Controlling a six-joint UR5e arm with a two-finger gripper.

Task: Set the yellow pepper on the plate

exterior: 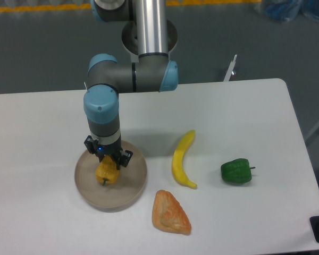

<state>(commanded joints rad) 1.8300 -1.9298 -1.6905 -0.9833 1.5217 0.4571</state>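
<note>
Yellow pepper [107, 172]: inside the plate [133, 194], left of centre, apparently resting on it. Gripper [109, 162]: closed on the pepper's upper lobes. Handling, judged: light, rigid, smooth-skinned; best held across the ribbed body, not the stem.

This is a robot lab or test cell, not a home. An industrial arm [149, 32] in silver and pale blue stands bolted at the back edge of a plain white surface [244, 111], with nothing domestic around it. Below lies a bare grey floor [42, 48], crossed at the top by a yellow safety stripe [37, 7]. On the surface sit toy foods laid out apart: a banana [183, 159], a green pepper [236, 171], an orange wedge [170, 213].
</note>
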